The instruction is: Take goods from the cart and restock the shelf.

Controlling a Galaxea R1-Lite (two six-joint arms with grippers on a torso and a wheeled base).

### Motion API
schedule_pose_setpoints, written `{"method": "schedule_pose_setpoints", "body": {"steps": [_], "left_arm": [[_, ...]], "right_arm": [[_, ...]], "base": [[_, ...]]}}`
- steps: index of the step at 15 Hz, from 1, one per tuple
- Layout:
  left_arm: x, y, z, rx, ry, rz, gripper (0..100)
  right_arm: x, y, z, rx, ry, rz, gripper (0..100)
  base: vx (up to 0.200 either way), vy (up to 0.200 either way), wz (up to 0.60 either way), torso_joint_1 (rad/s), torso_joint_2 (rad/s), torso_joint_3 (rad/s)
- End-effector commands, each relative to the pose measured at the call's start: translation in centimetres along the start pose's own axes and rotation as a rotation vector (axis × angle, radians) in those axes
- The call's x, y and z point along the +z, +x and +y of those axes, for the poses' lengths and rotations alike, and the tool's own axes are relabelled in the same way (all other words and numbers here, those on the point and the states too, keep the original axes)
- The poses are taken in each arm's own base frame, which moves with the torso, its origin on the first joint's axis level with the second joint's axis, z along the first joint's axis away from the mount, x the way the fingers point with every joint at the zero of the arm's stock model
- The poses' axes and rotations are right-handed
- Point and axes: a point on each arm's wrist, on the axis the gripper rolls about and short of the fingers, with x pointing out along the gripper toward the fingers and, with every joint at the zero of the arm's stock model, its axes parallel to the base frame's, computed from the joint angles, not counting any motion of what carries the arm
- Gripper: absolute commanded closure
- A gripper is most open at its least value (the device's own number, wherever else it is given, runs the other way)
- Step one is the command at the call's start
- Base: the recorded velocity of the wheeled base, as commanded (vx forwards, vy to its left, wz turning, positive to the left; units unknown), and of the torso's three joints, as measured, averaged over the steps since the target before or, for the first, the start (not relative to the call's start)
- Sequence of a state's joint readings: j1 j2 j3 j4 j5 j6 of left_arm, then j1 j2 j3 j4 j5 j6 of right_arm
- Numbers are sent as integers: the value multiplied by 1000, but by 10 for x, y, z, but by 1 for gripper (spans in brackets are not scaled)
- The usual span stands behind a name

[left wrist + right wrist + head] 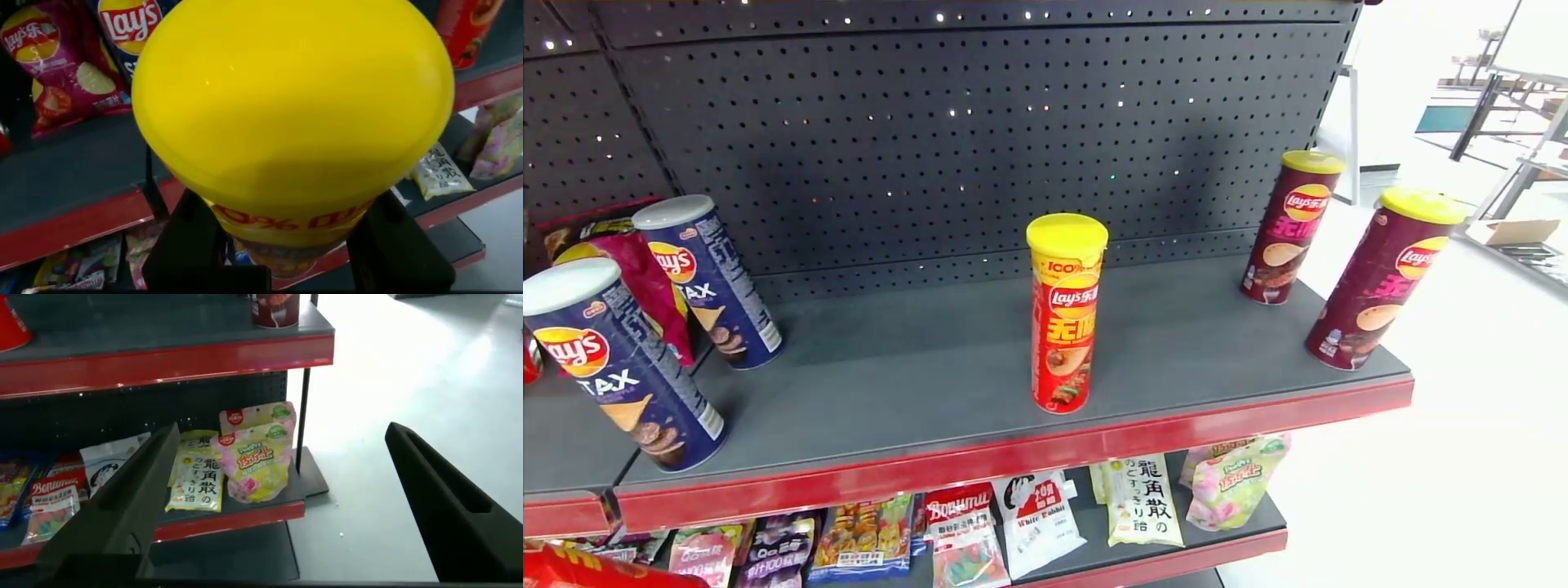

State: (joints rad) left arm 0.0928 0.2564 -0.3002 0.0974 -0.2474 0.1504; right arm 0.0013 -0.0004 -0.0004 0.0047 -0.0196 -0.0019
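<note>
Your left end effector (294,253) is clamped on the held can (294,106): one dark finger on each side of the body, just under the yellow lid. The long axis of this can runs from the fingers toward the wrist camera, lid first. Whether it is truly upright, I cannot tell.

The shelf (915,367) lies beyond the held can and a little higher, with its red front edge between. Behind the can you see the pink bag (61,65) and a blue can (131,24), so I judge this arm is before the left part of the shelf. The red can (1065,314) of the same colours stands in the middle, near the front edge, with bare shelf on both sides of it. The coming move must probably lift the can over the front edge and carry it toward the middle.

Your right end effector (282,433) has its fingers apart and holds nothing. It is before the lower shelf (237,523), so the left arm is the nearer one.

Labels: red and yellow on the held can, dark blue on the left cans, and dark red on the two cans (1384,282) at the right end.
</note>
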Motion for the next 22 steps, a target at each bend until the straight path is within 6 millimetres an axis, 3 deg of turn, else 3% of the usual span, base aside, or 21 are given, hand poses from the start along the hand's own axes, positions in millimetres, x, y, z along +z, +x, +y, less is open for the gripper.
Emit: {"method": "schedule_pose_setpoints", "body": {"steps": [1, 5, 7, 9, 12, 16, 21, 22], "left_arm": [[2, 8, 2, -34, -12, 40, 100], [15, 21, 5, -105, -48, 84, 100], [31, 27, 10, -101, -79, 88, 100], [60, 45, 19, -96, -110, 100, 100], [79, 69, 28, -104, -118, 138, 100], [93, 114, 38, -147, -112, 124, 100], [108, 173, 23, -286, -87, 113, 100], [116, 194, 18, -318, -83, 112, 100]], "right_arm": [[0, 0, 0, 0, -1, -1, 0], [0, 0, 0, 0, 2, 1, 0], [0, 0, 0, 0, 0, -1, 0], [0, 0, 0, 0, 0, 1, 0], [0, 0, 0, 0, 0, 1, 0], [0, 0, 0, 0, 0, 1, 0], [0, 0, 0, 0, 0, -1, 0], [0, 0, 0, 0, 0, -1, 0]], "base": [[0, 0, 0, 0, 0, 0], [0, 0, 0, 0, 0, 0], [0, 0, 0, 0, 0, 0], [0, 0, 0, 0, 0, 0], [0, 0, 0, 0, 0, 0], [0, 0, 0, 0, 0, 0], [0, 0, 0, 0, 0, 0], [0, 0, 0, 0, 0, 0]]}}
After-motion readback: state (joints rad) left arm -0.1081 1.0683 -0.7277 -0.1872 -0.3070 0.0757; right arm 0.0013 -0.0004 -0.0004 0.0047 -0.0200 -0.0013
